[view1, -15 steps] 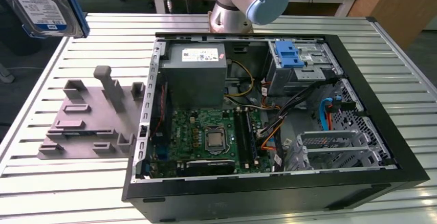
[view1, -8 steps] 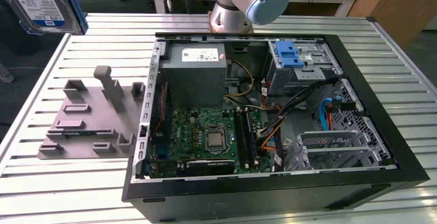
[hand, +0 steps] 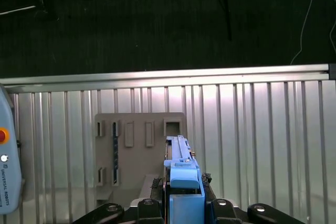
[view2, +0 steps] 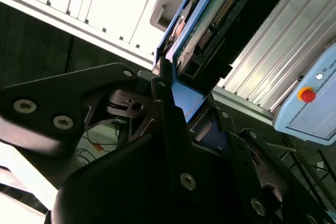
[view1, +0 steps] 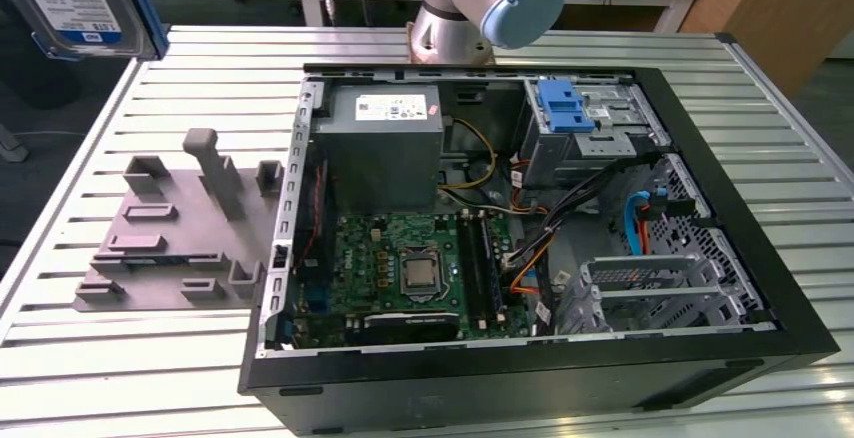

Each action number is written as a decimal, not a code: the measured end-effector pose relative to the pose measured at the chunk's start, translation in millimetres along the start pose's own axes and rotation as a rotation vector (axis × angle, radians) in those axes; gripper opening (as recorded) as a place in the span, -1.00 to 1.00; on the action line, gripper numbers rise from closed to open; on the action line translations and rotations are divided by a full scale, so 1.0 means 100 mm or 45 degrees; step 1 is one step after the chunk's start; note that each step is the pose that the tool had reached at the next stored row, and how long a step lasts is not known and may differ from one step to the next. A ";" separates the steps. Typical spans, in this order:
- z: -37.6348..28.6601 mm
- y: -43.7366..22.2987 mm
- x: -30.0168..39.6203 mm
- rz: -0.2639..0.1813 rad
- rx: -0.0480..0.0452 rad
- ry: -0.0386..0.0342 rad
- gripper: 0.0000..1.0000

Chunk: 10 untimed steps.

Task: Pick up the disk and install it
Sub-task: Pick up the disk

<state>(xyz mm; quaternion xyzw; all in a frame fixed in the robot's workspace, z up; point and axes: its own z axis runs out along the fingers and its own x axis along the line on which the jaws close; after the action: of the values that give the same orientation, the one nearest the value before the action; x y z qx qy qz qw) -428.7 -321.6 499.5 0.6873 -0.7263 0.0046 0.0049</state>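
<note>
The disk, a silver drive with a white-and-blue label in a blue plastic carrier, hangs in the air at the exterior view's upper left, beyond the table's corner. In both wrist views my gripper is shut on the blue carrier's end, with black fingers pressed against either side. The disk stands edge-on above the grey fixture plate. The second wrist view looks along the green circuit-board underside of the disk.
An open black computer case lies on the slatted metal table. Inside are a metal drive cage with a blue latch bracket, a grey power supply and a motherboard. The grey fixture plate sits beside the case. A teach pendant lies nearby.
</note>
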 end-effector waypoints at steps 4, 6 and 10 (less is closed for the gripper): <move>-0.039 0.000 0.000 0.000 0.000 -0.0001 -0.27; -0.044 0.000 -0.001 0.000 0.000 -0.0001 -0.27; -0.046 0.001 -0.001 0.000 0.000 0.0000 -0.27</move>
<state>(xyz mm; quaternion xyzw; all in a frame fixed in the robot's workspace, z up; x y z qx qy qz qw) -428.7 -321.5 504.1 0.6873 -0.7263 0.0046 0.0049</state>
